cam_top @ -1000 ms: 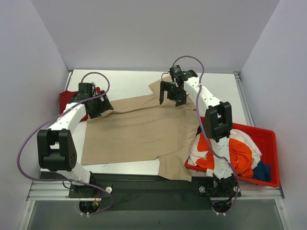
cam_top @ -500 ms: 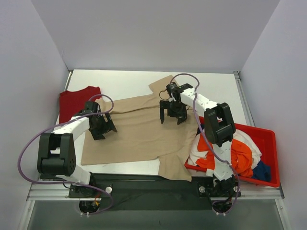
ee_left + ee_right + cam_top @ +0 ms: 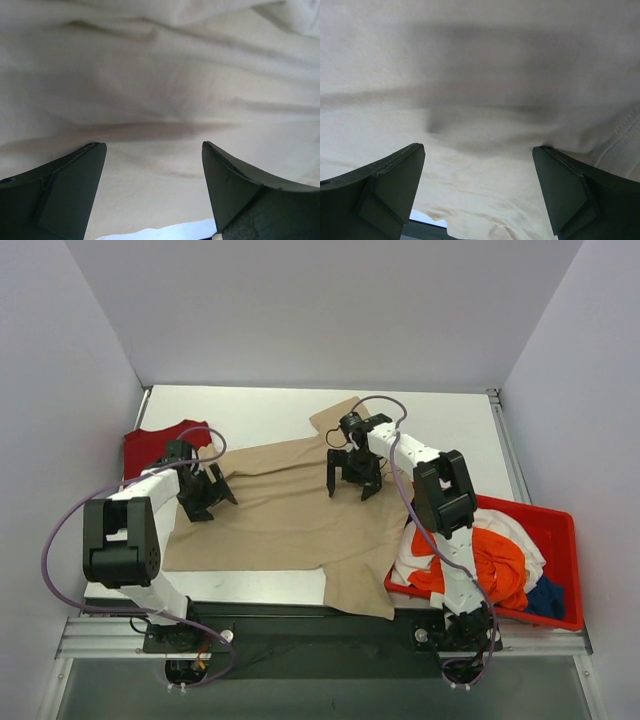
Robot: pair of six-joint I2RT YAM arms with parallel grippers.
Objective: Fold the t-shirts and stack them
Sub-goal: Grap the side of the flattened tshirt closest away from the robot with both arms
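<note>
The left gripper point(image 3: 207, 502) hangs with its jaws spread wide and holding nothing, low over the left edge of the beige t-shirt point(image 3: 280, 525). The right gripper point(image 3: 351, 490), equally wide and empty, hangs over the shirt's far side. The shirt lies spread on the table point(image 3: 250, 405). A dark red t-shirt point(image 3: 150, 450) lies just beside its far-left corner. Orange point(image 3: 495, 560), white point(image 3: 522, 536) and blue point(image 3: 548, 598) tees are heaped in the red bin point(image 3: 562, 525).
</note>
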